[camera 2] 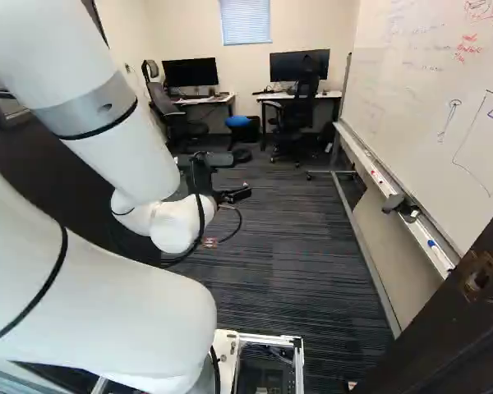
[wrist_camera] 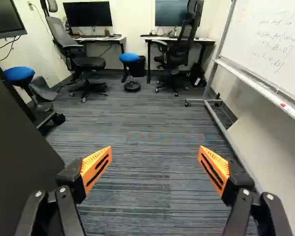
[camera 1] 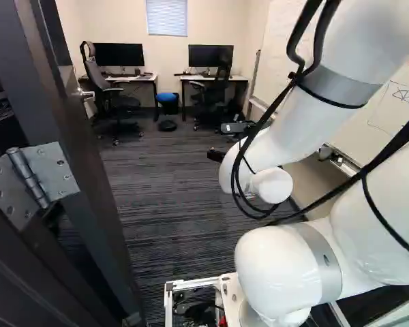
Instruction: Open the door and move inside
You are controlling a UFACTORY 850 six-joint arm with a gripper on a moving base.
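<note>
The gripper (camera 2: pixel 234 195) reaches into the room beyond the arm's white wrist in the right base view; a dark bit of the gripper (camera 1: pixel 217 155) shows in the left one. In the wrist view the gripper (wrist_camera: pixel 155 164) is open, its orange pads wide apart with only carpet beyond them. The dark door (wrist_camera: pixel 17 147) stands swung open beside the left finger, not touching it. Its lever handle (camera 1: pixel 86 95) and a metal hinge (camera 1: pixel 42 176) appear at the left of the left base view. A dark door frame with a latch plate (camera 2: pixel 479 277) rises at the right base view's right edge.
Striped carpet (wrist_camera: pixel 152 118) stretches ahead to two desks with monitors. Office chairs (wrist_camera: pixel 78 59) and blue-topped stools (wrist_camera: pixel 129 57) stand near them. Along the right runs a whiteboard (camera 2: pixel 435 107) on a metal stand, its foot (wrist_camera: pixel 201 101) on the floor.
</note>
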